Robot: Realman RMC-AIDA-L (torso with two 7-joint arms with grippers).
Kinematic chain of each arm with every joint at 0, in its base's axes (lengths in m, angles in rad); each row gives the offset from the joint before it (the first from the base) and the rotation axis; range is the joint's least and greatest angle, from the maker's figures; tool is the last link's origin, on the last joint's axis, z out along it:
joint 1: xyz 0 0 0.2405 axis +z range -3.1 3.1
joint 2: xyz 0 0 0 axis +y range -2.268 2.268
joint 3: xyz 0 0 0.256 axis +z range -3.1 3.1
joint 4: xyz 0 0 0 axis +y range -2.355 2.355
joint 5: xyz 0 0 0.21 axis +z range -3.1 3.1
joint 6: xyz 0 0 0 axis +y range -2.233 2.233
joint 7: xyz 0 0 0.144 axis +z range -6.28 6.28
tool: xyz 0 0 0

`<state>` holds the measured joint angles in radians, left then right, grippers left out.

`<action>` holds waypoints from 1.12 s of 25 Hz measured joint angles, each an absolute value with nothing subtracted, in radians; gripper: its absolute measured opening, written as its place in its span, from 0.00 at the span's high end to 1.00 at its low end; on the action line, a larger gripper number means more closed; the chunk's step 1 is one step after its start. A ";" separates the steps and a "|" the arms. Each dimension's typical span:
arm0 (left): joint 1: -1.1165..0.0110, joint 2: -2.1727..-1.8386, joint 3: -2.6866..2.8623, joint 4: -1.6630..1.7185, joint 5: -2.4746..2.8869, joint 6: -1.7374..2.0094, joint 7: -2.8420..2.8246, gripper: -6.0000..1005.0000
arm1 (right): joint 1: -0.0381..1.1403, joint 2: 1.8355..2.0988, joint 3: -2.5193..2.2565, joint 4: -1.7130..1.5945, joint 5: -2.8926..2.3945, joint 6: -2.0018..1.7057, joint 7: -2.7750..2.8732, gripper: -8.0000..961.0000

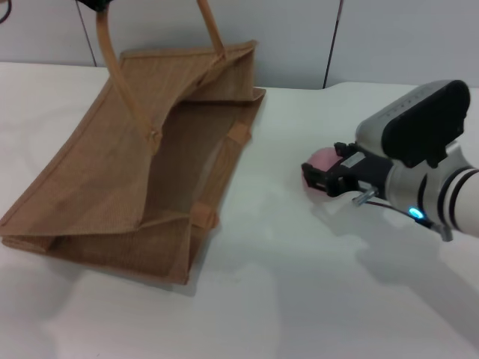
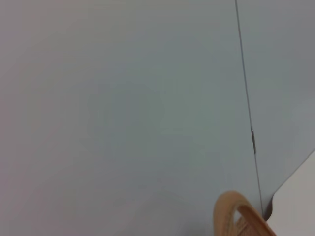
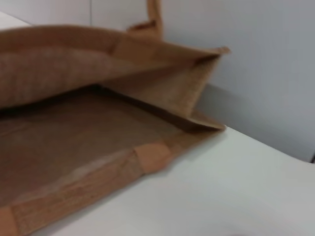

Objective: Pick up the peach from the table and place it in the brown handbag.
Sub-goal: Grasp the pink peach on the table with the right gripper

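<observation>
- By the black fingers of the right gripper (image 1: pixel 320 176), the peach (image 1: pixel 322 158) is sitting, though whether they are holding it I cannot tell.
- Whether the fruit is resting on the table (image 1: pixel 299 299) or hanging just above it I cannot tell.
- Judging by this, the right gripper is at the pickup, how far along is unclear, while the carry and the drop into the brown handbag (image 1: pixel 142 179) are not yet done.
- Well apart to the robot's left, the bag is lying tilted with its mouth gaping toward the gripper; the right wrist view is looking straight into that opening.
- Outward from the fingers, the right forearm is reaching in low and nearly level from the right edge.
- High at the top left edge, the left gripper (image 1: pixel 93 4) is lifting one bag handle (image 1: pixel 112 56), apparently gripping it.
</observation>
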<state>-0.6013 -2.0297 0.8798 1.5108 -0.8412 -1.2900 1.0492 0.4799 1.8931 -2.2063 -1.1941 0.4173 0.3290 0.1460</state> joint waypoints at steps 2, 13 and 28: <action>-0.602 -2.030 0.875 1.523 -0.841 -1.297 1.046 0.87 | 0.482 1.894 -2.183 -1.172 0.475 0.327 0.088 0.28; -0.613 -2.031 0.874 1.545 -0.841 -1.307 1.034 0.87 | 0.527 1.911 -2.134 -1.091 0.643 0.342 -0.039 0.28; -0.625 -2.029 0.876 1.543 -0.839 -1.307 1.035 0.87 | 0.552 1.952 -2.128 -1.052 0.689 0.398 -0.103 0.27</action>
